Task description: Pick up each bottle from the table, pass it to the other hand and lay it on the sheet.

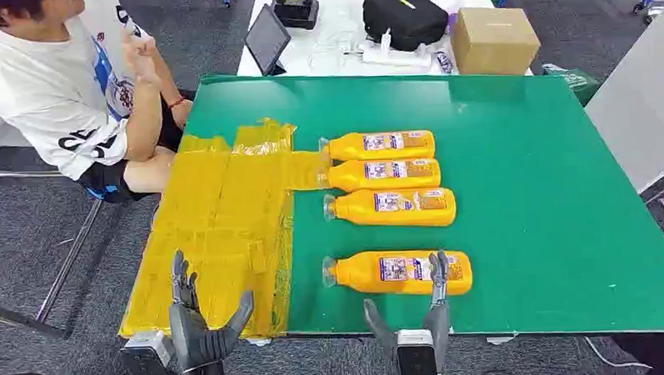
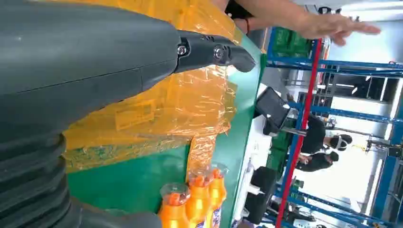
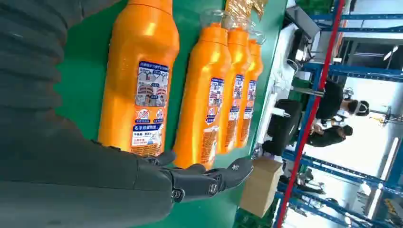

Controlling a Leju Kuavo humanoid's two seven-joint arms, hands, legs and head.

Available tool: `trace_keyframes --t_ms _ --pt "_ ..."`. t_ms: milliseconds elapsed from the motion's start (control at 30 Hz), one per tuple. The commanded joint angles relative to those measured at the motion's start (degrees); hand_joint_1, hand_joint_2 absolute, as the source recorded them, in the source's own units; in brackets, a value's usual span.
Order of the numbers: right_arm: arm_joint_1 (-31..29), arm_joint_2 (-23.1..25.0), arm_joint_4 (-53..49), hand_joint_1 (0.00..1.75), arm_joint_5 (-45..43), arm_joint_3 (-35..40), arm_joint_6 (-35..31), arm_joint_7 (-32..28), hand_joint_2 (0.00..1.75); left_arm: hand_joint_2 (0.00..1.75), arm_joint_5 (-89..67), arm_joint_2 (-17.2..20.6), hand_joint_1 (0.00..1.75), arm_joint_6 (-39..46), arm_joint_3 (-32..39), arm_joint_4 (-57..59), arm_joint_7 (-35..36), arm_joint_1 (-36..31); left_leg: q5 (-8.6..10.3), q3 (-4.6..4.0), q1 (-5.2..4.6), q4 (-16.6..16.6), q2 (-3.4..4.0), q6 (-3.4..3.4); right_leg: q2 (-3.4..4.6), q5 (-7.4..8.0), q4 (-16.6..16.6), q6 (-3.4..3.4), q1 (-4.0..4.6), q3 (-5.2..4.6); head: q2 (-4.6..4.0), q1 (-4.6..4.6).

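Note:
Four orange bottles with clear caps lie on their sides on the green table (image 1: 545, 188). The nearest bottle (image 1: 382, 272) (image 3: 138, 71) lies apart from the other three (image 1: 393, 207) (image 1: 384, 174) (image 1: 381, 145). My right hand (image 1: 419, 330) (image 3: 142, 185) is at the table's near edge, its fingers (image 1: 438, 277) stretched over the nearest bottle's base end and its thumb spread on the near side, gripping nothing. My left hand (image 1: 199, 330) (image 2: 95, 57) hovers open over the near edge of the crinkled yellow sheet (image 1: 221, 216) (image 2: 157, 109).
A person (image 1: 50, 81) sits at the table's far left corner with a hand raised. Behind the green table, a white table holds a cardboard box (image 1: 492, 38), a black bag (image 1: 404, 16) and a tablet (image 1: 267, 38). The right half of the green table is bare.

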Motion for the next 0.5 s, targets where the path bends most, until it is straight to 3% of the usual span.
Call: trace_keyframes --t_ms 33,167,200,300,400,500 --pt "-0.6 -0.87 1.5 0.0 2.28 -1.83 0.11 0.06 1.75 1.75 0.32 -0.22 0.0 -0.06 -1.77 2.69 0.34 0.37 -0.08 0.23 0.01 -0.06 0.02 -0.02 -0.04 -0.06 -0.08 -0.06 0.02 0.23 0.0 0.0" --pt "-0.71 -1.22 0.87 0.0 6.19 -3.35 0.11 0.29 1.75 1.75 0.19 -0.18 0.0 -0.24 -1.33 2.75 0.31 0.4 -0.05 0.16 -0.01 -0.05 0.01 -0.01 -0.04 -0.04 -0.06 -0.05 0.01 0.16 0.0 0.0" --pt "-1.14 -2.99 0.62 0.0 12.16 -3.02 0.17 6.11 1.75 1.75 -0.07 -0.22 0.0 -0.61 -0.85 2.8 0.32 0.43 -0.1 0.28 0.02 -0.06 0.04 -0.02 -0.03 -0.07 -0.1 -0.07 0.04 0.28 0.0 0.0" --pt "-2.32 -8.3 -5.1 0.0 22.19 -4.39 1.74 16.02 1.75 1.75 -0.9 -0.55 0.0 -2.65 0.44 2.67 -0.04 0.33 -0.13 0.34 0.0 -0.05 0.04 0.0 -0.05 -0.09 -0.11 -0.07 0.03 0.36 0.0 0.0" --pt "-4.49 -11.32 -9.77 0.0 28.2 -7.83 0.52 19.56 1.75 1.75 -1.2 -0.9 0.0 -4.36 0.92 3.21 0.36 -0.27 -0.05 0.16 -0.04 -0.02 -0.01 0.04 -0.07 -0.03 -0.07 -0.01 -0.02 0.19 0.0 0.0" --pt "-6.29 -14.73 -11.44 0.0 34.12 -9.83 6.25 27.07 1.75 1.75 -1.75 -1.05 0.0 -5.29 1.04 4.16 0.51 -0.18 -0.07 0.18 -0.06 0.0 0.08 0.05 0.01 -0.01 -0.07 -0.01 -0.04 0.22 0.0 0.02"
